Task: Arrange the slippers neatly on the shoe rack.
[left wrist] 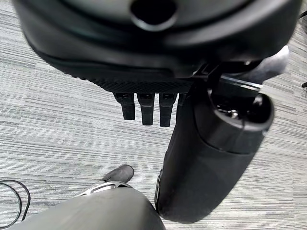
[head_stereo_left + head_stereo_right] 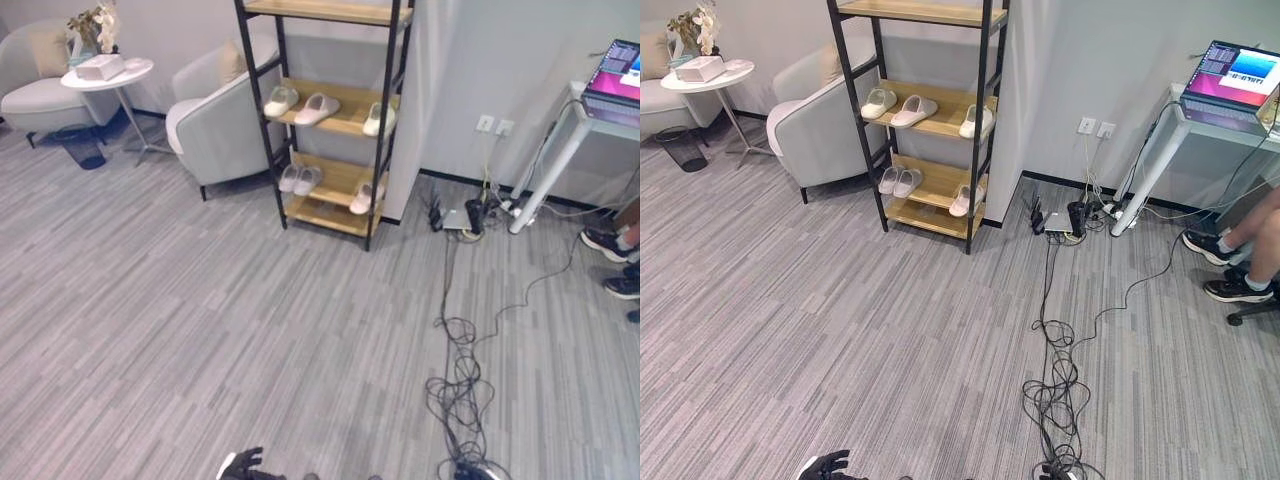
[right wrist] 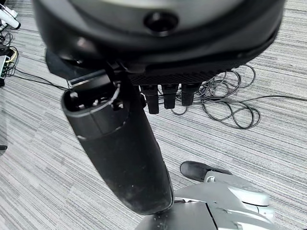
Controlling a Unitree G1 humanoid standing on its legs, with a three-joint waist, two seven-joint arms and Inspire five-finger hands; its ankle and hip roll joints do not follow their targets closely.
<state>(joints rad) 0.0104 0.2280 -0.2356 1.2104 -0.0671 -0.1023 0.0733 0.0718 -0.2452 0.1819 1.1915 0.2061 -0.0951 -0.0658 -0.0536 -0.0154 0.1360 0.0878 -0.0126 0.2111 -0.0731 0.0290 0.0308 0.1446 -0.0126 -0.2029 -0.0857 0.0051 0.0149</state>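
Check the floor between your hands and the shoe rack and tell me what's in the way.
Nothing visible blocks the way. Bare carpet runs from the left hand up to the shoe rack, where the slippers already sit on the shelves. The right hand hangs over carpet too. Tangled cables lie off to the right, and an armchair stands left of the rack.

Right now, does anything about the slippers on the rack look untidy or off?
Mostly tidy, but two slippers sit apart from the others: one at the right end of the middle shelf and one at the right end of the lower shelf, angled against the post. Of the left ones, only the lower two are a matching pair.
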